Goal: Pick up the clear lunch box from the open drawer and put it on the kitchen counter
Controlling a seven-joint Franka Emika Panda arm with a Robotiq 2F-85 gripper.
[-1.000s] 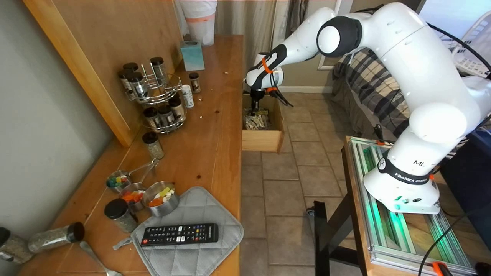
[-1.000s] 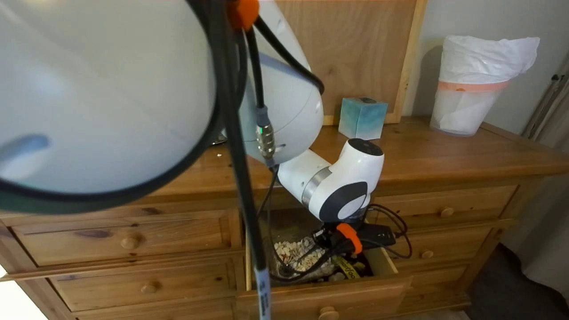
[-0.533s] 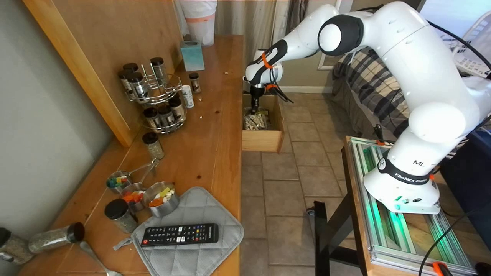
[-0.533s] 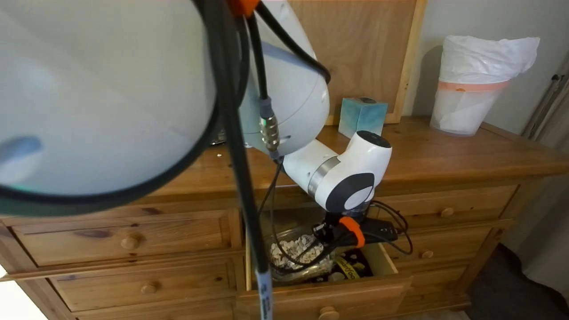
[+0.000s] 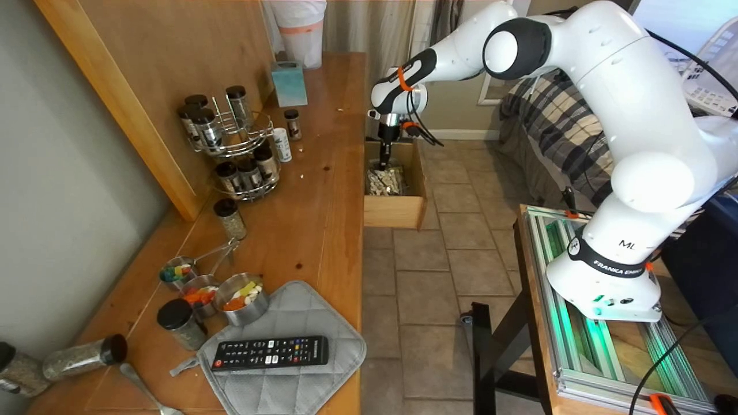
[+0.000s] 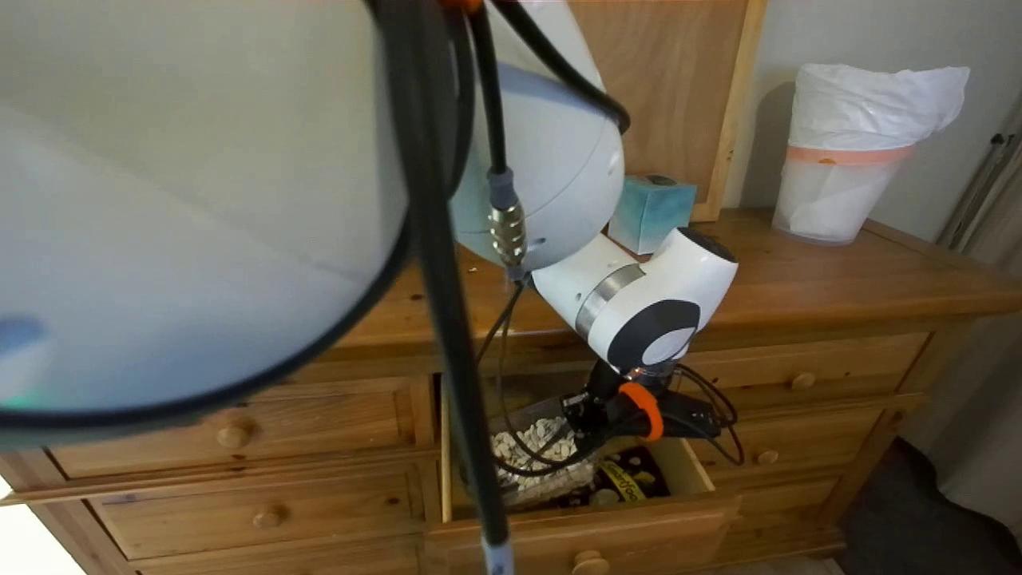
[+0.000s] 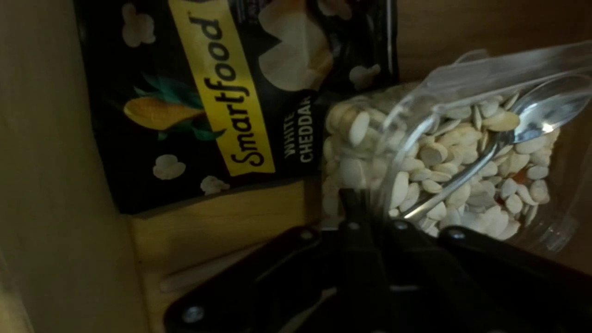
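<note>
The clear lunch box (image 5: 386,182), full of pale seeds with a silver spoon (image 7: 462,185) in it, is in the open drawer (image 5: 395,211). It also shows in the wrist view (image 7: 490,203) and, tilted, in an exterior view (image 6: 543,463). My gripper (image 7: 363,206) is shut on the clear wall of the lunch box, at its side near the popcorn bag. In an exterior view the gripper (image 5: 384,163) points down into the drawer. The kitchen counter (image 5: 328,242) is the long wooden top beside and above the drawer.
A black Smartfood bag (image 7: 240,92) lies in the drawer beside the lunch box. The counter bears a spice rack (image 5: 236,150), a tissue box (image 5: 289,85), a white bin (image 6: 854,176), measuring cups (image 5: 242,300), and a remote (image 5: 270,352) on a grey pad (image 5: 300,392).
My arm and gripper have risen a little. The lunch box has tilted, its gripped side coming up with the gripper, and more of the Smartfood bag shows.
</note>
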